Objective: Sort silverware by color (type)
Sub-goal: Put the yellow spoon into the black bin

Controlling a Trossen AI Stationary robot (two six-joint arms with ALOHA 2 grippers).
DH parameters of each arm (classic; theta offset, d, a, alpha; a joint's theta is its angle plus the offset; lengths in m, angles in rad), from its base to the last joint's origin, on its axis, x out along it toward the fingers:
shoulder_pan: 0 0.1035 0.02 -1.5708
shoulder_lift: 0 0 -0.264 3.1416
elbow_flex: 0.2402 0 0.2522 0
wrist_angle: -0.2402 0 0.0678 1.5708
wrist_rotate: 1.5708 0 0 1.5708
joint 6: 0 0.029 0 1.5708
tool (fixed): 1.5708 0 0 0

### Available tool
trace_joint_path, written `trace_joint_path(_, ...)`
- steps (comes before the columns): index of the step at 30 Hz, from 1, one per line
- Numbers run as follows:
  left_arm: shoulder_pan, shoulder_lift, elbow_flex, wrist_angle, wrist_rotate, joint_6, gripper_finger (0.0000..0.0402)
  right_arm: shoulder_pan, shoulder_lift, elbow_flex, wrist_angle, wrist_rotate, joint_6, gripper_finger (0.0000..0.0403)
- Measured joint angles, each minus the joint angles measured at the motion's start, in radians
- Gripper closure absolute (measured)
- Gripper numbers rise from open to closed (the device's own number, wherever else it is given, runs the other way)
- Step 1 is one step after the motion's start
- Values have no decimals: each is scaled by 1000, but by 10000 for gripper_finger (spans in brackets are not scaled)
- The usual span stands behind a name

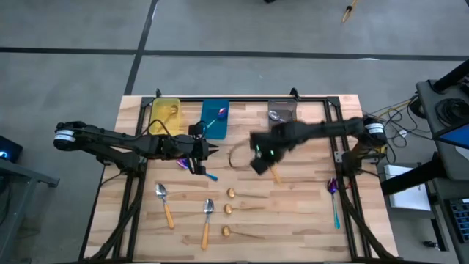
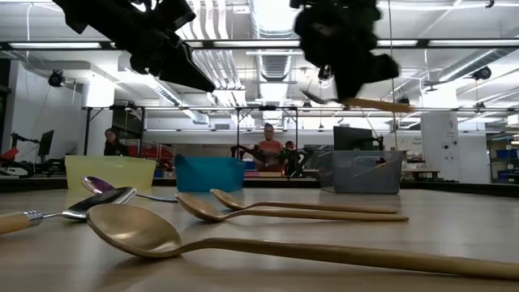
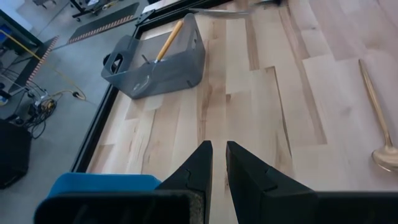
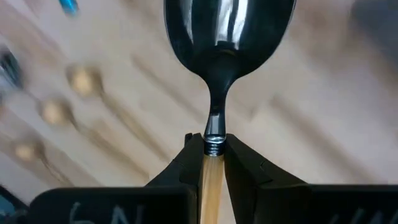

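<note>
- The right gripper (image 4: 213, 158) is clamped on a silver spoon with an orange handle (image 4: 227, 43), pinching it at the neck where bowl meets handle; in the low view the spoon (image 2: 369, 104) hangs in the air, well above the table.
- From above, this gripper (image 1: 265, 163) is just in front of the grey bin (image 1: 281, 111), over bare wood.
- The grey bin (image 3: 158, 65) already holds one orange-handled spoon (image 3: 168, 40), leaning against its wall.
- Two more orange-handled spoons (image 1: 164, 199) (image 1: 208, 217) lie flat, well forward and to the left of the grey bin.
- Three gold spoons (image 1: 244, 194) lie in a column forward of the grey bin.
- A purple spoon with a teal handle (image 1: 334, 198) lies near the table's right edge, forward of the grey bin.
- The blue bin (image 1: 215, 117), left of the grey bin, holds a purple spoon; the yellow bin (image 1: 165, 115), farther left, holds a gold one.
- The left gripper (image 3: 216, 163), its fingers nearly together and empty, hovers forward of the blue bin, above another teal-handled spoon (image 1: 208, 175).
</note>
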Motion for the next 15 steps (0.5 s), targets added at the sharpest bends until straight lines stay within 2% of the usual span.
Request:
trace_joint_path(9, 0, -2, 0, 51, -2, 5, 373, -259, 85, 259, -108, -4, -263, 370)
trace_joint_path(15, 0, -3, 0, 69, -3, 5, 373, -396, 233, 491, -310, -4, -438, 370)
